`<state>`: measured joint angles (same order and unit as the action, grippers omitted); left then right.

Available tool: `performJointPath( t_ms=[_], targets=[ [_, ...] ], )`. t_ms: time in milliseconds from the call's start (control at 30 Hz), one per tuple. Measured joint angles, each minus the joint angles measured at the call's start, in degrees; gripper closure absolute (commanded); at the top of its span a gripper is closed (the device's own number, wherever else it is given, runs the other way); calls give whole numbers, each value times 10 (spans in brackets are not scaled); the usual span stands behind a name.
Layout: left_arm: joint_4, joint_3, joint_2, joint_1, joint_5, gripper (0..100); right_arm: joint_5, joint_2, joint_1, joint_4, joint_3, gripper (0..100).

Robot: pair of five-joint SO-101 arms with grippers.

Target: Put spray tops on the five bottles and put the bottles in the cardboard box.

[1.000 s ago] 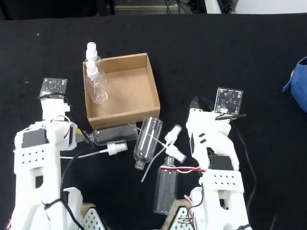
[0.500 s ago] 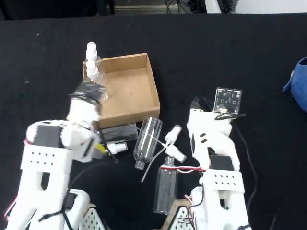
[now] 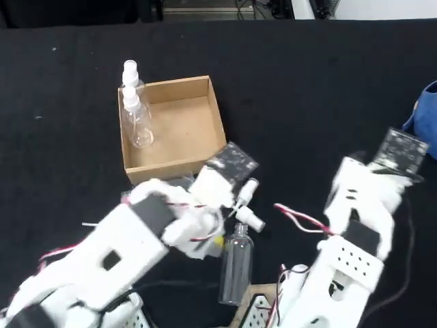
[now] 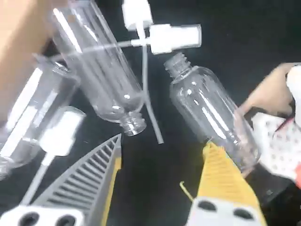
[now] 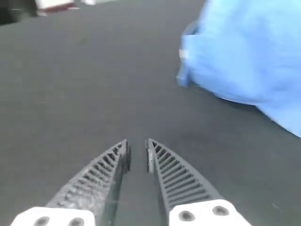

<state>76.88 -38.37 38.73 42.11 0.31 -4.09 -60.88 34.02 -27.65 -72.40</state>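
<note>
Left wrist view, left gripper (image 4: 163, 141): jaws apart, above uncapped bottles (image 4: 211, 117)
right gripper (image 5: 138, 143): fingers together, near table (image 5: 70, 70) right edge
cardboard box (image 3: 220, 123): capped bottles (image 3: 138, 123) at left wall

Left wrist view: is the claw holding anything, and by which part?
Nothing is held. The left gripper is open above the lying bottles, clamping none. The right gripper is shut and empty.
</note>
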Motion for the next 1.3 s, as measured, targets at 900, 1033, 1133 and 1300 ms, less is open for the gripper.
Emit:
performJointPath(
  t_ms=[900,1033,1133,1300],
  targets=[
    [-87,30,-230,101,354,851,-11,0,70,0,-76,952],
    [-137,-6,-230,104,354,851,-11,0,70,0,-89,952],
    [-185,-46,-230,105,355,851,-11,0,61,0,-93,953],
    [-215,-86,-230,106,354,855,-11,0,53,0,-101,953]
  ],
)
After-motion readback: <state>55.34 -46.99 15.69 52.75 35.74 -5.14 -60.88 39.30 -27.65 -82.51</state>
